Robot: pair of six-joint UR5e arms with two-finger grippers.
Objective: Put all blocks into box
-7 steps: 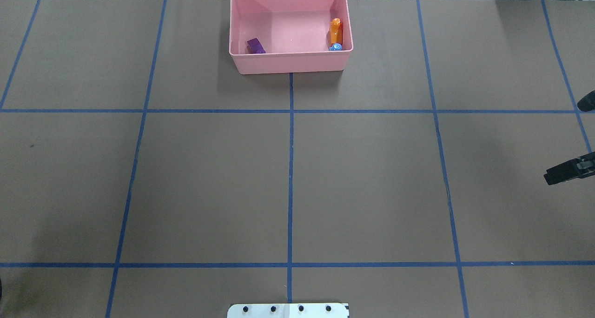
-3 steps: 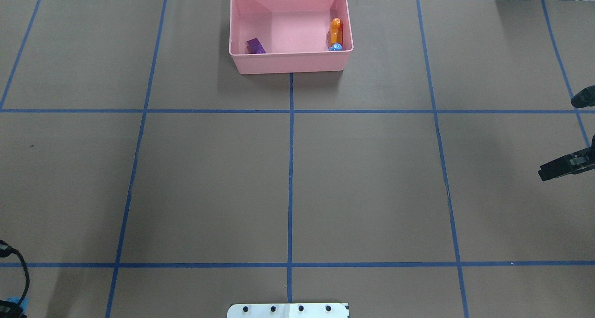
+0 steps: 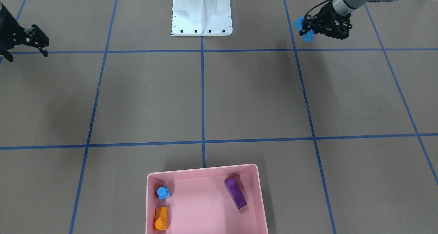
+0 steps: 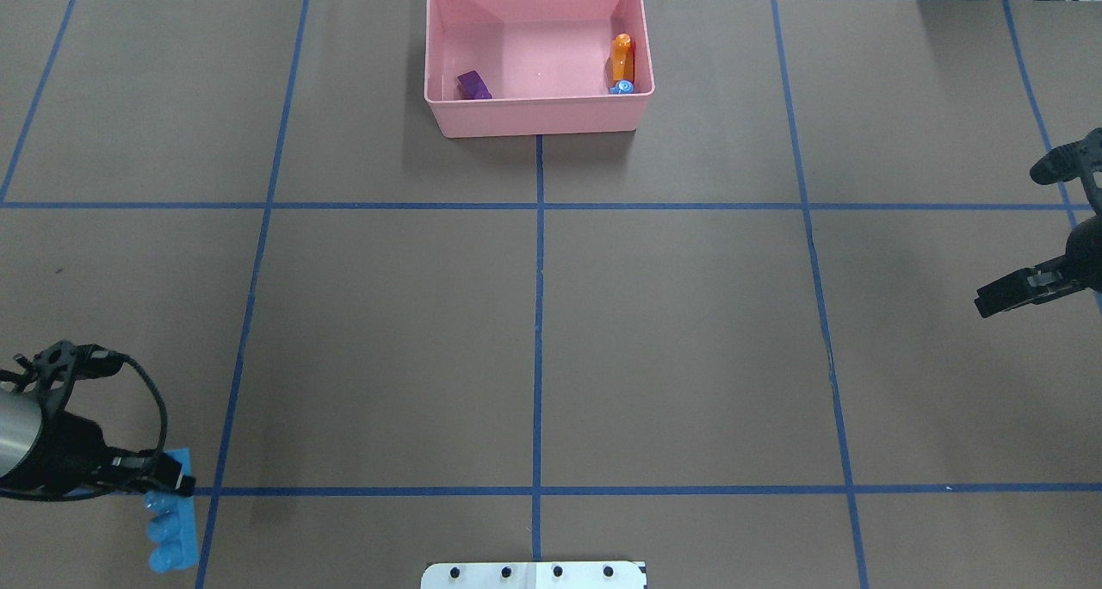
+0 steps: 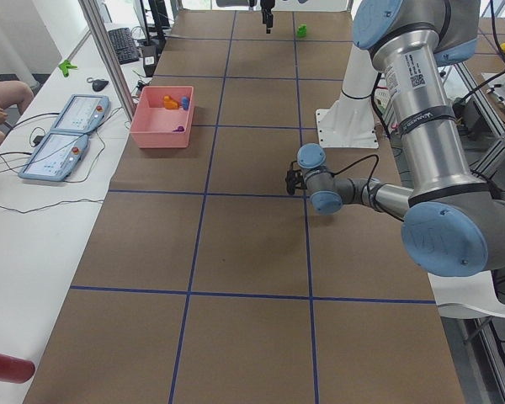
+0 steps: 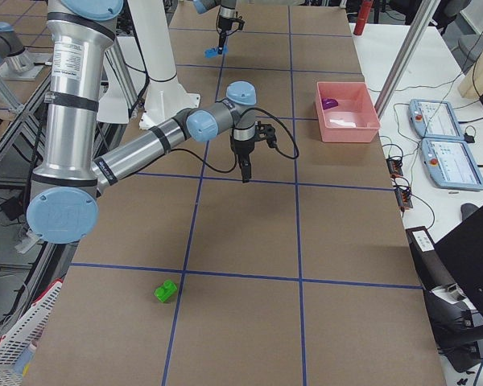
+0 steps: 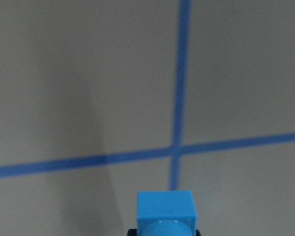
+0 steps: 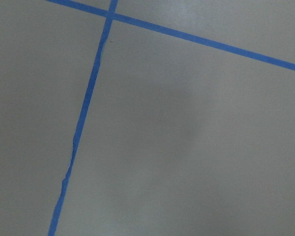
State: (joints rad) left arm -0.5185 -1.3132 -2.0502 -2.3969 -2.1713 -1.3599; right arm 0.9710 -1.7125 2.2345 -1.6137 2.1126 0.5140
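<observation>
The left hand [image 4: 172, 479] is hovering at 8 o'clock on the surface [image 4: 689, 356] in the overhead view. It is clenching 1 end of the long blue brick [image 4: 170, 529] and holding it off the surface. The rest of the brick is projecting toward 6 o'clock. The left wrist view is showing the brick's end face at 6 o'clock of the frame, with a crossing of 2 blue tape lines [image 7: 179, 98] beneath it.

The right hand [image 3: 26, 55] is hovering at 3 o'clock on the surface in the overhead view. Its 2 fingers are standing spread apart and are grasping nothing. The right wrist view is showing only bare surface and tape.

The box [image 4: 534, 117] is sitting at 12 o'clock, at the far edge of the surface, well apart from both hands. It is containing 3 bricks:
- The purple brick [image 4: 473, 85] is lying in the 7 o'clock corner.
- The orange brick [image 4: 622, 53] is resting against the 3 o'clock wall.
- The tiny blue brick [image 4: 622, 87] is sitting just beside the orange brick, in the 5 o'clock corner.

The green brick [image 6: 167, 290] is lying on the surface outside the box. In the exterior right view it is at 7 o'clock from the right hand, well apart from the box.

The white robot base [image 4: 534, 574] is standing at 6 o'clock.
</observation>
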